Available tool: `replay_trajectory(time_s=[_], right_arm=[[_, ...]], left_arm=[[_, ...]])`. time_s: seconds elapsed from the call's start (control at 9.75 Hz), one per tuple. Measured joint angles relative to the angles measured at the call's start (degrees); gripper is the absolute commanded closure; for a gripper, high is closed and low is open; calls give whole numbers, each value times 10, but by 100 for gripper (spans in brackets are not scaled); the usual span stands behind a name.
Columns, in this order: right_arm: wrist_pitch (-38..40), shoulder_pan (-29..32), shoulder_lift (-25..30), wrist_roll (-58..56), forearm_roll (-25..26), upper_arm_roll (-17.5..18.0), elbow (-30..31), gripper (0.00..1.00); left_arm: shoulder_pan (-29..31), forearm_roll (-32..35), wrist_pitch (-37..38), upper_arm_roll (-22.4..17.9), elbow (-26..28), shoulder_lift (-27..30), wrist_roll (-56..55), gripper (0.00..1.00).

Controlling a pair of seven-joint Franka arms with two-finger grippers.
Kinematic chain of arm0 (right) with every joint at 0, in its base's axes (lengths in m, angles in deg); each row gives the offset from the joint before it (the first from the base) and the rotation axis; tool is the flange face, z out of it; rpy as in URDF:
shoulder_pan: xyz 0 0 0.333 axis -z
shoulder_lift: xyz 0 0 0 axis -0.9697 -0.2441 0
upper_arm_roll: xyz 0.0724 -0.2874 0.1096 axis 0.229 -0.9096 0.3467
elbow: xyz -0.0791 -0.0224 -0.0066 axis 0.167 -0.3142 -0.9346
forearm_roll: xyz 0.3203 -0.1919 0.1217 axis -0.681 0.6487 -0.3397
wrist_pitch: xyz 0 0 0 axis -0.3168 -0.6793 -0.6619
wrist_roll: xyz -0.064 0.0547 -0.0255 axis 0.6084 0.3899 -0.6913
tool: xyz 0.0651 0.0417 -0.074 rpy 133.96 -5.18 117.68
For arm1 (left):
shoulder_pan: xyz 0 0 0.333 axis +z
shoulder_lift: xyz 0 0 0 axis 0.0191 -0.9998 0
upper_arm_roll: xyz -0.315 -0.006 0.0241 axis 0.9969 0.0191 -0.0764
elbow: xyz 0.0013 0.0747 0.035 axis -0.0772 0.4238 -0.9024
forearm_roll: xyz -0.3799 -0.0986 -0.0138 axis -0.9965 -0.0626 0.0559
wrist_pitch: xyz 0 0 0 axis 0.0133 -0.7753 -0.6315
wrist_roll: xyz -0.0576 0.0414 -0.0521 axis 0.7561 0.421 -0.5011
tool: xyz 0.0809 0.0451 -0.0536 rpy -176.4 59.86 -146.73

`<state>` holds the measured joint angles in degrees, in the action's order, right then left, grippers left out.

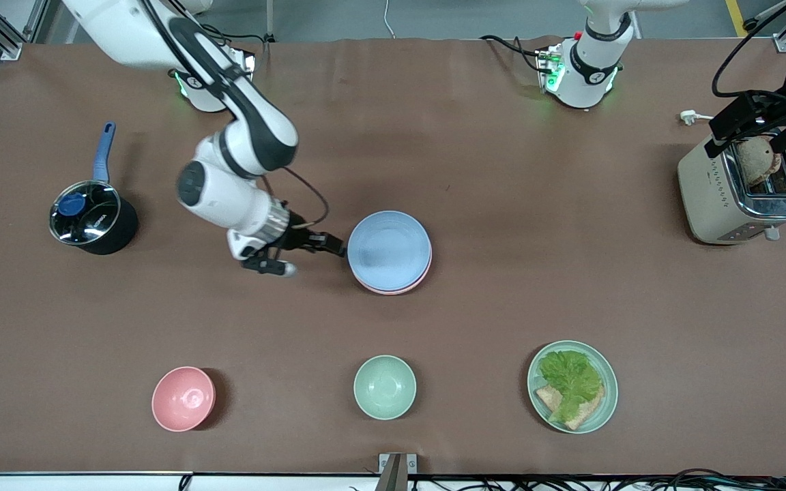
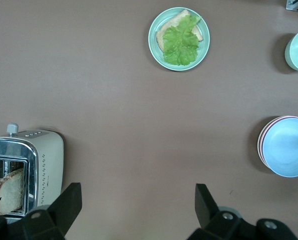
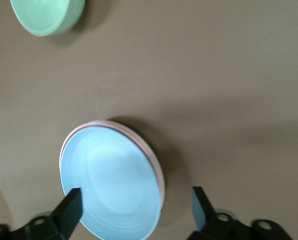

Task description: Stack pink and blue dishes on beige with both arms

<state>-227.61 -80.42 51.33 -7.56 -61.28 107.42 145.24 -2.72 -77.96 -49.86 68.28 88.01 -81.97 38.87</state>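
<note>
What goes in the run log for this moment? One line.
stack: blue plate on pink plate | right hand: open beside stack | left hand: open over toaster

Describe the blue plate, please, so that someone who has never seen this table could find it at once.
Start at the brown table and look to its middle, beside the right hand, whose fingers are open. There sits a stack of plates with the blue plate on top and the pink plate showing as a thin rim beneath it. Unlike the pink bowl and green bowl nearer the front camera, it is shallow, wide and pastel blue.

The blue plate [image 1: 389, 249] hid all but the pink plate's [image 1: 393, 289] rim; a beige plate's rim showed beneath them beside the right gripper [image 1: 328, 243].
</note>
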Motion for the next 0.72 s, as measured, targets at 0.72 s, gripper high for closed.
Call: replay_trajectory(time_s=[0.72], right_arm=[[436, 40, 198, -89, 235, -222, -193, 0]], left_arm=[[-2, 0, 3, -2, 3, 0, 30, 0]])
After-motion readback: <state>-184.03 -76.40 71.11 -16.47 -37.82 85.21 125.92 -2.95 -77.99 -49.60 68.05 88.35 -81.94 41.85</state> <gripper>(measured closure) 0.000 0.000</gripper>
